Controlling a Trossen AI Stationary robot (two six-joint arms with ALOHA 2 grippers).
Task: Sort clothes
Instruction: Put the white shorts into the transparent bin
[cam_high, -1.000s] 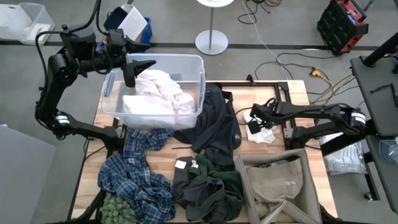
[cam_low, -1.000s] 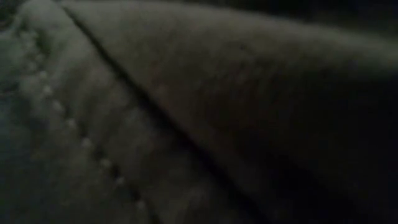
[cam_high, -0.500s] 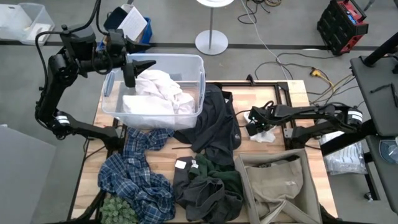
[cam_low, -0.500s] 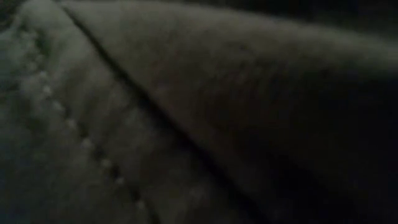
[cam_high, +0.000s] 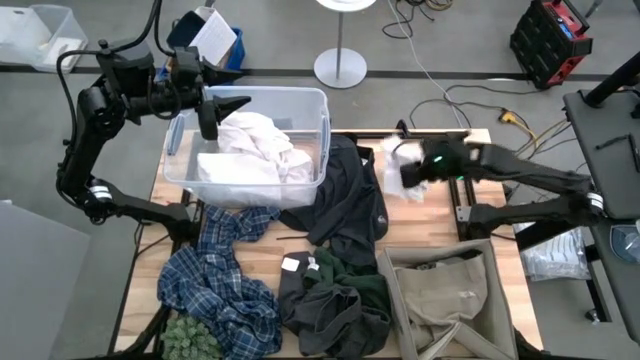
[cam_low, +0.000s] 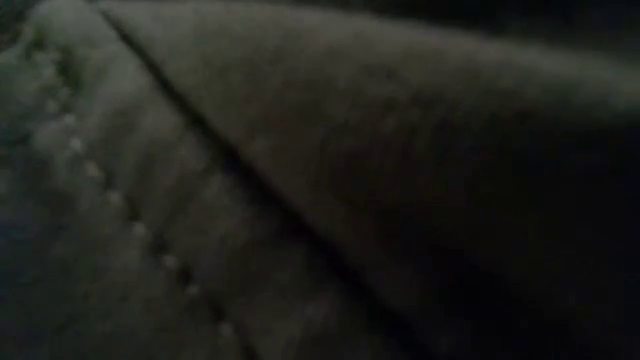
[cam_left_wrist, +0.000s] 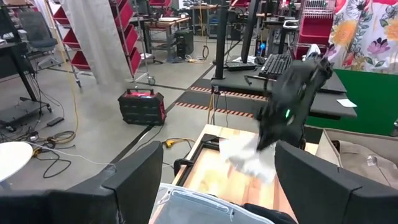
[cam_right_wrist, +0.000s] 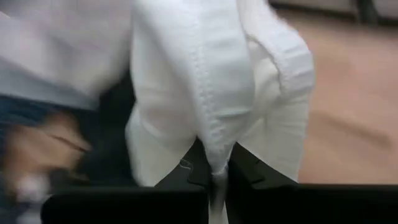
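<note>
Right hand (cam_high: 418, 172) clamped on white garment (cam_high: 408, 180), beside dark garment (cam_high: 345, 200), clear bin (cam_high: 318, 125) nearby

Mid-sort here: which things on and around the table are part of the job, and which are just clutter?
Job:
white garment held by right end effector
white clothes in clear bin
plaid shirt
dark garments
beige garment

Clutter:
leafy plant
red toolbox
floor cables

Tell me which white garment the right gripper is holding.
The small white garment hanging from the right gripper above the table's right side; the other white clothes lie in the clear bin.
</note>
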